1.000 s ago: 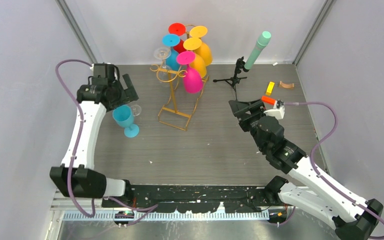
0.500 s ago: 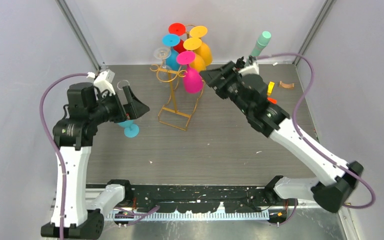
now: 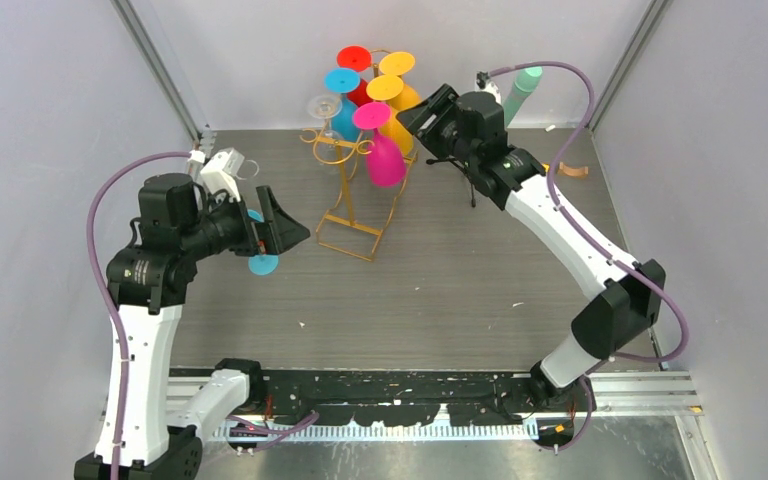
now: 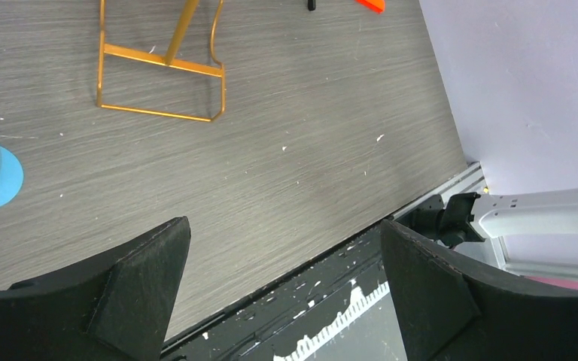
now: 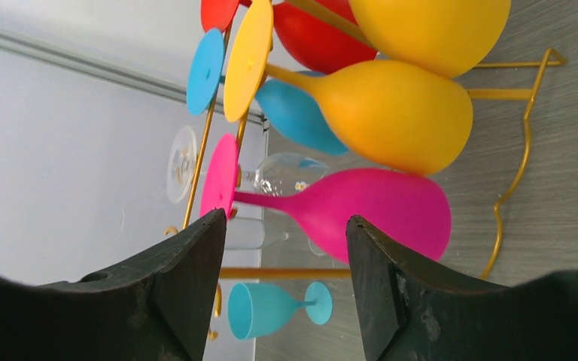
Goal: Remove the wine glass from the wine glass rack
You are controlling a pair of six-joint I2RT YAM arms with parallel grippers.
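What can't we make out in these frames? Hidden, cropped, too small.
- Top view: blue glass on the table, bowl hidden under the left pincer; only its foot shows.
- Left wrist view: wine glass rack cut off by the top edge; only its base shows.
- Right wrist view: clear glass partly hidden behind the pink glass.

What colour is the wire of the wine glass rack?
Gold; the wine glass rack shows best in the top external view.
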